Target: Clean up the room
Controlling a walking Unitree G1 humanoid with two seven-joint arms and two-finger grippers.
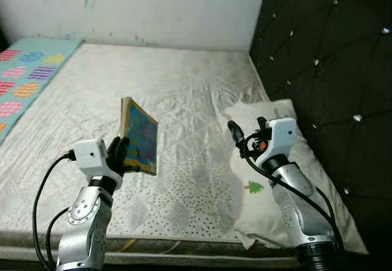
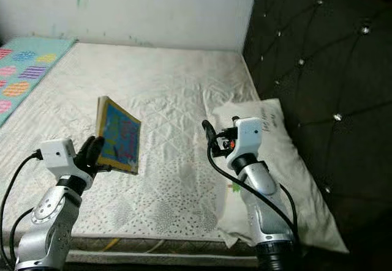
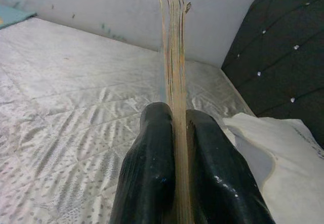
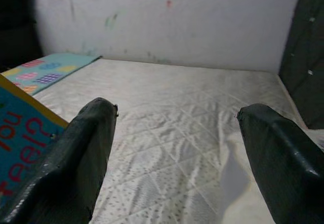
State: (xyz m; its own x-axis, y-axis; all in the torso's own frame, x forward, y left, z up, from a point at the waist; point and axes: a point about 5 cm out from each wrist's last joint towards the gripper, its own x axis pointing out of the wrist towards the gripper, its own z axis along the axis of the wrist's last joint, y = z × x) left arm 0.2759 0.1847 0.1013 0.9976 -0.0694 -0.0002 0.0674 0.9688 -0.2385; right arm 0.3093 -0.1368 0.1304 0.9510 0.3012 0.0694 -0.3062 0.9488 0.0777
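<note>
Two black fingers (image 3: pixel 152 168) of the left gripper (image 1: pixel 119 155) are pressed flat against either side of a thin picture book (image 1: pixel 139 136), which is clamped between them and held upright above the mattress (image 1: pixel 184 93). The book is gripped at its lower corner on the side nearest the robot, and its blue, yellow-edged cover is turned toward the right arm. In the left wrist view the book (image 3: pixel 174 57) is seen edge-on, its pages rising straight out from between the fingers.

The right gripper (image 4: pixel 177 153) is held spread wide with nothing between its fingers (image 4: pixel 81 158), raised over the mattress just beside the white pillow (image 1: pixel 275 179). In the right wrist view a corner of the book cover (image 4: pixel 20 133) with red lettering is seen beside one finger, apart from it.

The pale quilted mattress is bordered by a marked white wall (image 1: pixel 153 8) at its far side and by a dark tufted headboard (image 1: pixel 331 57) on the robot's right. The pillow is laid against the headboard, and a small green tree print (image 1: pixel 255 188) is borne on it. A turquoise patterned blanket (image 1: pixel 27 69) is spread over the far left part of the mattress.
</note>
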